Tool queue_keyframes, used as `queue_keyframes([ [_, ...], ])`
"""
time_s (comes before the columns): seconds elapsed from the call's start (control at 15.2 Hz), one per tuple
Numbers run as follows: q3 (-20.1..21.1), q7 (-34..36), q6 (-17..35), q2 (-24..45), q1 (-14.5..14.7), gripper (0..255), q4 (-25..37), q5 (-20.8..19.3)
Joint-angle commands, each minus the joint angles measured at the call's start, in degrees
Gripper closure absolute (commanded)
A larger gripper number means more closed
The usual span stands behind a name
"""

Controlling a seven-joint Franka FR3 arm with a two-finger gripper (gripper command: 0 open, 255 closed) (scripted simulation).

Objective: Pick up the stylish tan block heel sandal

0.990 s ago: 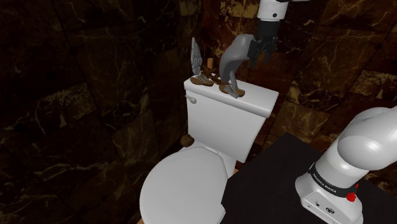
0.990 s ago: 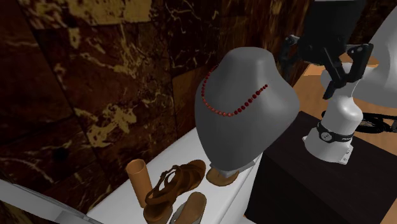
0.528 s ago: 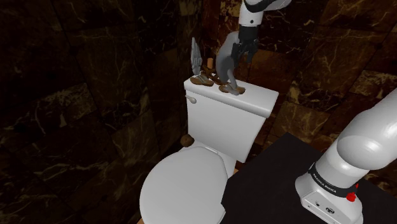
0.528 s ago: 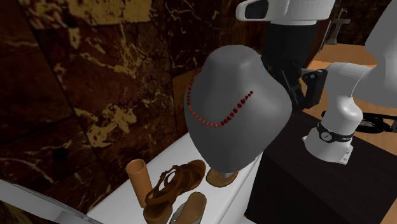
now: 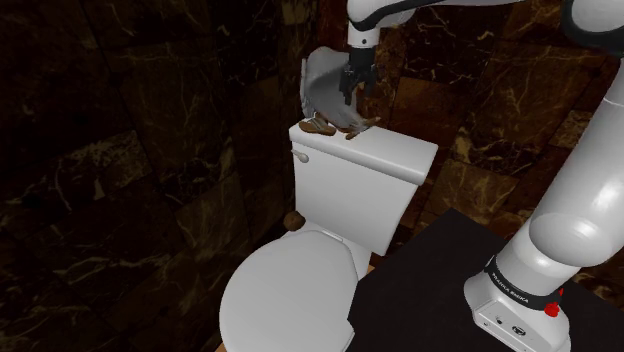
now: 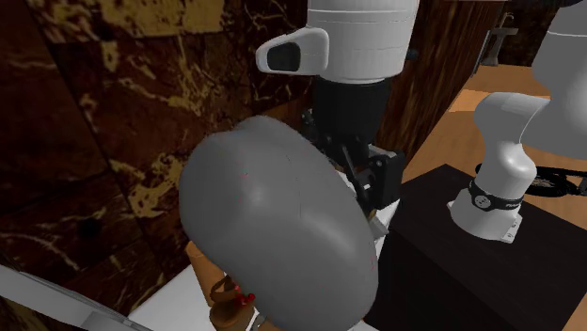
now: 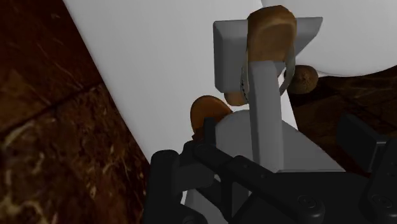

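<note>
**Gripper at the tilted bust, above the tank lid**

Shoulder view, upper centre: gripper (image 5: 352, 90) pointing down, dark against a grey bust (image 5: 325, 85). Open or closed: cannot tell, since the bust and the hand's own black body cover it. The bust leans steeply toward the frame's left, hanging over the left half of the white tank lid (image 5: 395, 150).

Room to move: the lid is narrow. Its back edge sits close to the dark marbled wall (image 5: 150, 120). Its front edge drops to the toilet seat cover (image 5: 290, 300) in the lower centre. The right half of the lid is bare. The stand (image 5: 420, 300) is at lower right, well apart.

Sandal (image 5: 319, 127): on the lid near its left end, just under the leaning bust. It shows as a low brown shape with paler patches. In the second exterior view the bust hides most of it. A brown sliver shows at bottom centre beside a few red beads (image 6: 246, 299).
</note>
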Motion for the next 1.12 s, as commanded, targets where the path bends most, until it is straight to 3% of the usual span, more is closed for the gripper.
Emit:
queue_keyframes([
  [0.0,-0.1,-0.3,-0.4,4.7,-0.1,0,5.1,-0.3],
  [0.46,-0.4,-1.1,-4.9,21.9,-0.2,0,26.7,-1.0],
  [1.06,-0.4,-0.8,0.8,22.2,-0.2,0,21.3,-1.1],
])
